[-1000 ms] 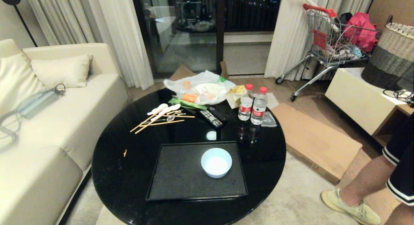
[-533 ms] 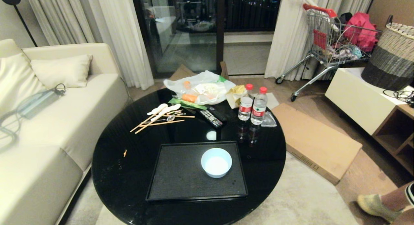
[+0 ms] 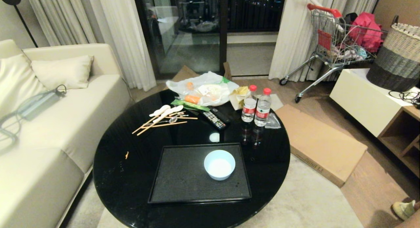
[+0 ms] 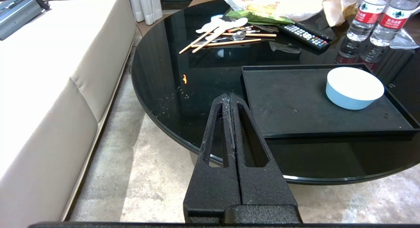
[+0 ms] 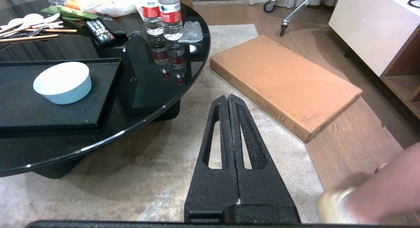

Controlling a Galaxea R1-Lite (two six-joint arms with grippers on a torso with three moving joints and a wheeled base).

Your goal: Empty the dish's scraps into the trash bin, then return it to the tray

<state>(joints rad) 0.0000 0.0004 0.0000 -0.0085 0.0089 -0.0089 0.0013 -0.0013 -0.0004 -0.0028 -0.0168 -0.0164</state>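
Cream sofa point(image 3: 49, 123) on the left, dark glass doors at the far end, and a round black desk point(image 3: 131, 175) in front of me. On its near part lies the tray point(image 3: 183, 182), square to me, with the dish point(image 3: 219, 164) standing upright on its right half, so it is within reach of either arm. I see no scraps in the dish; its inside looks bare and pale. I cannot find the trash bin in any view, so I judge the emptying is either done or has no target in sight. My left hand point(image 4: 229, 97) hangs off the near left edge of the desk, its fingers pressed together on nothing. My right hand point(image 5: 227, 98) hangs over the rug to the right of the desk, likewise pressed together and empty. Both sit well back from the dish. A person's foot point(image 3: 404, 209) shows at the near right.
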